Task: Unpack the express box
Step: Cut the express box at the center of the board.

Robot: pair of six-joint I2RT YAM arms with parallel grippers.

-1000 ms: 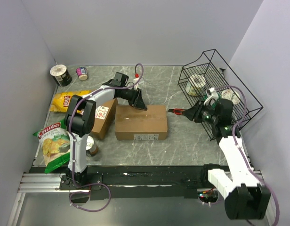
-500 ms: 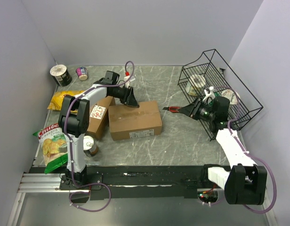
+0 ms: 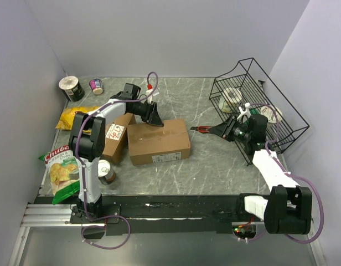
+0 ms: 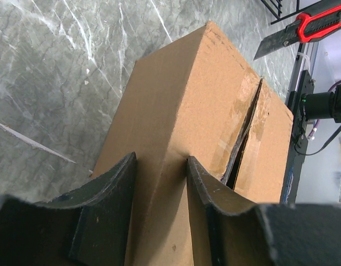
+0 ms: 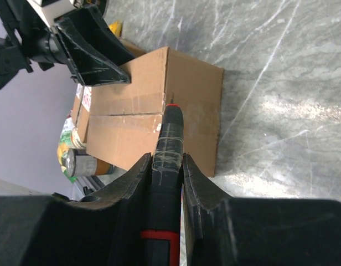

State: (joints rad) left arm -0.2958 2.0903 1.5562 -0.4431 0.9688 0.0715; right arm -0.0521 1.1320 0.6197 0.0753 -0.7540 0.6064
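- At the far left, a green snack bag (image 3: 62,173) and a yellow snack bag (image 3: 76,117) are seen lying on the marbled table (image 3: 215,166).
- A small labelled carton (image 3: 116,138) is placed just left of centre, with a can (image 3: 107,173) near its front end.
- The cardboard express box (image 3: 159,143) is laid flat at the middle of the table, just beside the carton. In the left wrist view, a dark slit is seen along its top seam.
- The left gripper (image 3: 154,117) is set near the middle of the box's far long edge, and its jaws are narrowed onto the cardboard edge pinched between them.
- A red utility knife (image 3: 206,130) is clamped in the right gripper (image 3: 228,132). Its tip is pointed toward the box's right end and kept just apart from it.
- A black wire basket (image 3: 281,111) is seen at the far right, tilted, with pale round containers inside.
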